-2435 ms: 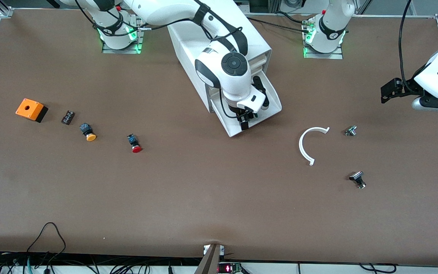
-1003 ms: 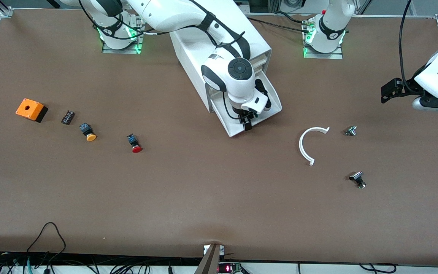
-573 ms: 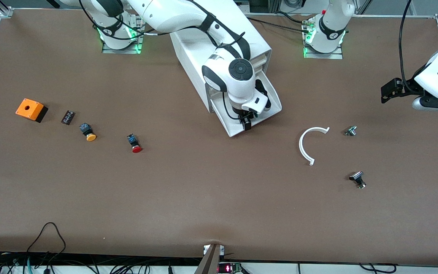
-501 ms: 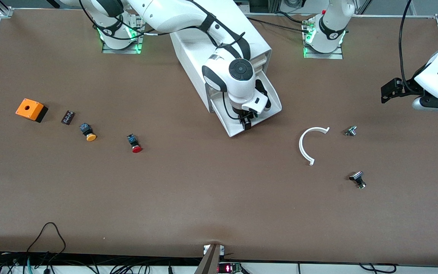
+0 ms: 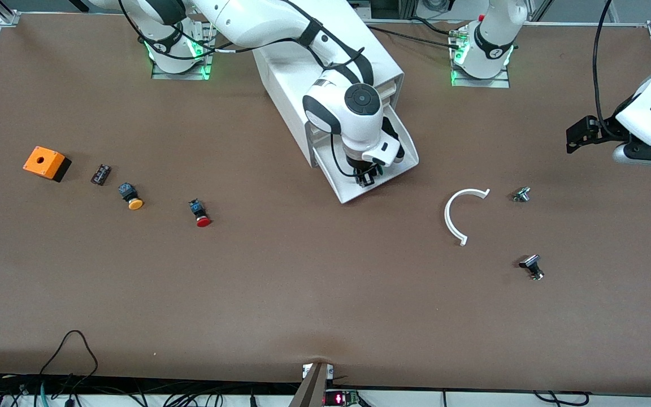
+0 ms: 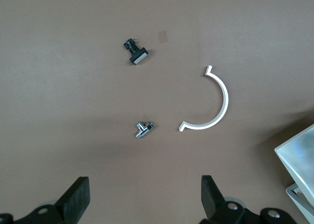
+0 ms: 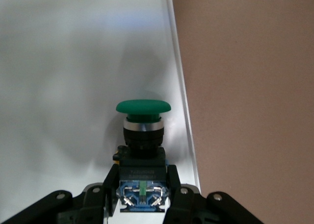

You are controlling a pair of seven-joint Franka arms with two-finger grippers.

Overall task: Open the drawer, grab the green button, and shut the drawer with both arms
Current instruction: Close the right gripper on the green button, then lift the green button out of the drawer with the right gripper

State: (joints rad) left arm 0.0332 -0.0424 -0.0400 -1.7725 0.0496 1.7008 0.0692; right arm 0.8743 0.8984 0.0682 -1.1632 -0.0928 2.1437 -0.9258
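The white cabinet point(image 5: 297, 73) stands between the arm bases; its lowest drawer point(image 5: 348, 192) is pulled out toward the front camera. My right gripper point(image 5: 366, 180) is over this open drawer, shut on the green-capped button point(image 7: 143, 136). In the right wrist view the fingers point(image 7: 109, 185) clamp the button's black-and-blue body over the drawer's white floor point(image 7: 73, 87), next to its side rim. In the front view the button is hidden under the right hand. My left gripper point(image 5: 577, 138) waits, open and empty, in the air at the left arm's end of the table.
A white curved piece point(image 5: 480, 193) and two small metal parts point(image 5: 521, 194) point(image 5: 532, 265) lie toward the left arm's end. A red-capped button point(image 5: 200, 213), an orange-capped button point(image 5: 131, 196), a small black part point(image 5: 100, 174) and an orange box point(image 5: 46, 163) lie toward the right arm's end.
My right hand has moved down a little over the open drawer. The left arm has not moved.
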